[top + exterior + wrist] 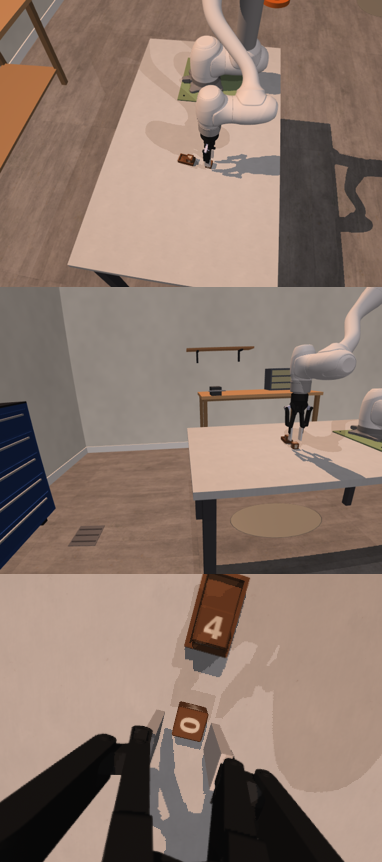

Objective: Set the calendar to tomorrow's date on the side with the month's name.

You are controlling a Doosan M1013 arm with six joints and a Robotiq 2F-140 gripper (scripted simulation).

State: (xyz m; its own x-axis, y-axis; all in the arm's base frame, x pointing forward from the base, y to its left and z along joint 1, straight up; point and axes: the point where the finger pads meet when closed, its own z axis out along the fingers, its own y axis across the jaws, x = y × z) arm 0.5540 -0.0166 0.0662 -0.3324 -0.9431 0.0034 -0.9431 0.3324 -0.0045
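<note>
A: Left to right, top view. Tray [181, 159] first, small brown wood, flat on the table [160, 222]. One cube [189, 158] sits in it; wrist view shows a 4 [213, 627] on top.

B: And the other cube?

A: Loose cube [209, 164] just right of the tray, out on the table, apart from it. It shows a 0 [189, 724] on top in the wrist view.

B: Gripper?

A: Gripper [183, 735] is low over that loose cube, fingers part-spread, one pad on each side of it. I see gaps on both sides, so it is pinching nothing, I'd say.

B: How will the cube handle?

A: Looks like a small rigid wood block: light, stiff, not fragile. Smooth faces, so it may slip or twist if pinched off-centre.

B: Where to grab?

A: Two opposite side faces, pads [155, 724] flat and centred, low enough for full contact. Leave the digit faces readable. The tray looks light too and could skid if bumped.
</note>
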